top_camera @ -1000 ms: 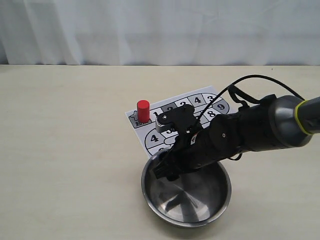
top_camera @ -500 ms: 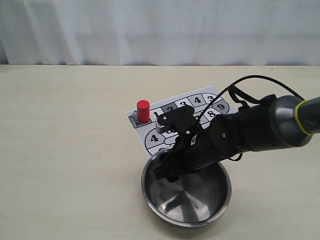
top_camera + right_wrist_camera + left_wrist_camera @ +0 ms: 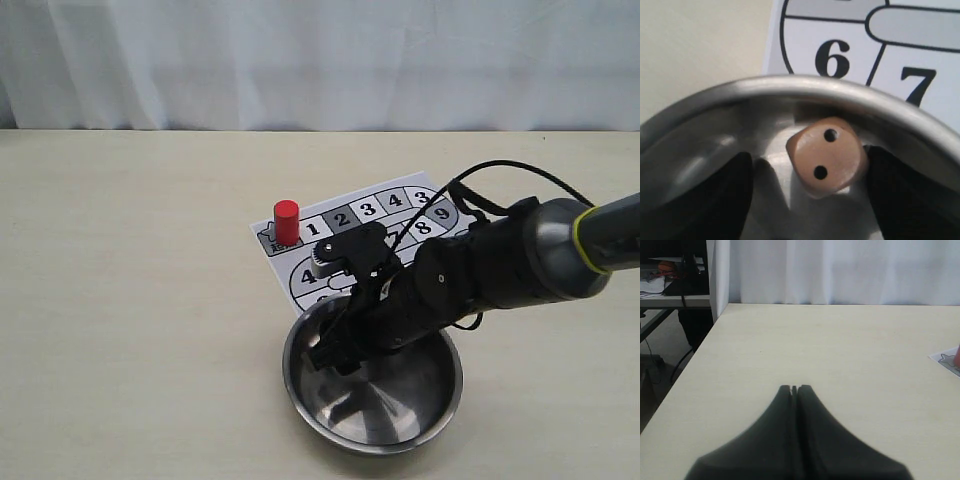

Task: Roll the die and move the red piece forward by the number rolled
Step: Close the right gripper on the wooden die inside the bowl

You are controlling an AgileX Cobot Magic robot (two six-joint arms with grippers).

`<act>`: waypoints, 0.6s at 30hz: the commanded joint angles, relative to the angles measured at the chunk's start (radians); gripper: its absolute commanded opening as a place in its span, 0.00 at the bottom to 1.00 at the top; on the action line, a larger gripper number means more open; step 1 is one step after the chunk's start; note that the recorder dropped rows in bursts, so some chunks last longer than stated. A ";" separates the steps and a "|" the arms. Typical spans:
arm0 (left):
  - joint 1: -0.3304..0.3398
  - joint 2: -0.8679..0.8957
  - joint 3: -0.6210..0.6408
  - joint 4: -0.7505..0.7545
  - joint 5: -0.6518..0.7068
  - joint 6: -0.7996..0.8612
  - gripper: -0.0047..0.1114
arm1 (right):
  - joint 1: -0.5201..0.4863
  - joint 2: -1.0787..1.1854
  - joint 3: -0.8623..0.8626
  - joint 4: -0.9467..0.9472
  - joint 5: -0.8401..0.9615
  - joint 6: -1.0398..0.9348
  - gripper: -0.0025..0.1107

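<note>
**Straddling the die (image 3: 827, 155) in the steel bowl (image 3: 395, 400)**

The right gripper (image 3: 809, 165), fingers spread, brackets the die, two pips showing, by the bowl's wall. Beyond, the red piece (image 3: 286, 221) stands on the numbered board's (image 3: 400, 200) corner square. The left gripper (image 3: 794, 389) is pressed together.

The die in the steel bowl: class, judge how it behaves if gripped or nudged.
The die looks like solid wood, so probably stiff and light. Rounded corners and the smooth sloping wall of the bowl suggest it may slide or tumble when nudged.
</note>
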 commanded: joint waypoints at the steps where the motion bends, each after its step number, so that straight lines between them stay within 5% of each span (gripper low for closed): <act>1: -0.001 0.000 0.000 0.001 -0.009 0.000 0.04 | 0.002 0.011 0.000 -0.007 0.002 -0.035 0.57; 7: -0.001 0.000 0.000 0.001 -0.009 0.000 0.04 | 0.002 0.011 0.000 -0.007 -0.005 -0.030 0.55; 12: -0.001 0.000 0.000 0.001 -0.009 0.000 0.04 | 0.002 -0.001 0.000 -0.007 0.006 -0.030 0.30; 15: -0.001 0.000 0.000 0.001 -0.009 0.000 0.04 | 0.002 -0.046 0.000 -0.007 0.045 -0.030 0.06; 18: -0.001 0.000 0.000 0.001 -0.009 0.000 0.04 | 0.002 -0.093 0.000 -0.007 0.087 -0.030 0.06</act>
